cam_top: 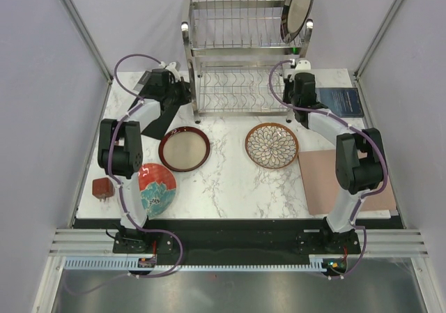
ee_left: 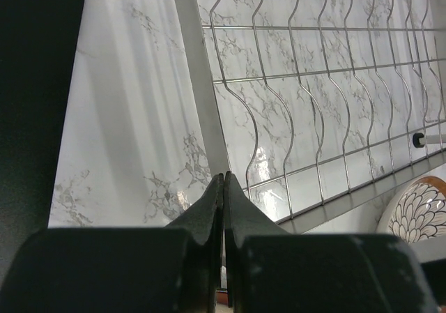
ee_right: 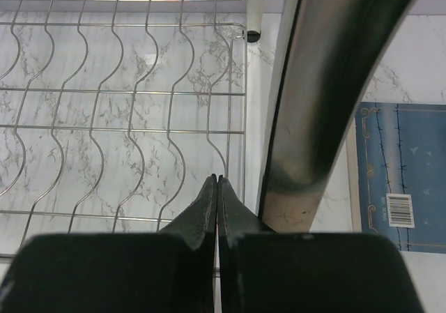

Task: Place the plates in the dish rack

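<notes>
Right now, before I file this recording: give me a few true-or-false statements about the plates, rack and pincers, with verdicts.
1. The checked-rim plate stands in the top tier of the dish rack. True.
2. Both pincers are open. False: the left pincer and right pincer are shut and empty.
3. Three plates lie on the table. True: the flowered plate, dark-rimmed plate and petal plate.
4. The petal plate lies on the mat. False: it lies on marble beside the pink mat.
</notes>
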Tool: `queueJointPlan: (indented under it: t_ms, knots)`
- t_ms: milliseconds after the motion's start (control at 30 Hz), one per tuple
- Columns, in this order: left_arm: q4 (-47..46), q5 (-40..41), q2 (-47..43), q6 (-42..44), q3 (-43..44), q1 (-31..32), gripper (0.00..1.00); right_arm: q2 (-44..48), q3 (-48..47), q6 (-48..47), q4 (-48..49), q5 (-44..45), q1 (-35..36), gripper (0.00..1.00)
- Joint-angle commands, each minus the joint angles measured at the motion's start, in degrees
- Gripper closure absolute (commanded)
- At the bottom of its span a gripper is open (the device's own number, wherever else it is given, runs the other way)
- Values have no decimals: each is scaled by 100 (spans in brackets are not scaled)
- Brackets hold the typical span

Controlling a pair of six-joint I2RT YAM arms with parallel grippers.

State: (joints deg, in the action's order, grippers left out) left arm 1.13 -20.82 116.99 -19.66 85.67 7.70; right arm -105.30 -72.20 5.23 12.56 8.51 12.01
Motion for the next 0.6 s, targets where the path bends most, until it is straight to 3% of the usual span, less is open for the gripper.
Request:
queueJointPlan:
  t_ms: [0, 167, 200, 233, 267, 333, 367, 433, 467, 533, 567]
  knots:
    - [-51, 60, -71, -3, 73, 108, 98, -79, -224, -198, 247, 467, -331, 100]
    - [159, 637, -246, -47, -6, 109, 98, 35, -215, -198, 212, -146, -331, 100]
    - [534, 884, -334, -29, 11, 74, 96, 105, -276, -198, 64, -635, -314, 100]
    - [790, 1191, -630, -107, 29, 30, 87, 158, -320, -190, -68, -832, -296, 99]
    - [1106, 1855, -825, -213, 20, -14, 66, 228, -355, -189, -217, -1190, -235, 89]
    - [1624, 2072, -1578, -345, -277, -163, 50, 500, -391, -277, -788, -1851, -164, 75]
    - [1776, 2064, -1870, -372, -401, -199, 42, 614, -356, -338, -999, -2053, -112, 61]
    - [2214, 1969, -2328, -328, -717, -252, 40, 1001, -146, -374, -1588, -2388, -111, 50]
    - [2286, 1567, -2774, -328, -831, -252, 37, 1272, -40, -426, -1981, -2415, -111, 41]
    - [2296, 960, -3163, -476, -1297, -243, 34, 1485, 136, -688, -2440, -2599, -146, 34]
    - [2130, 383, -3400, -564, -1481, -208, 29, 1616, 145, -725, -2929, -2653, -294, 25]
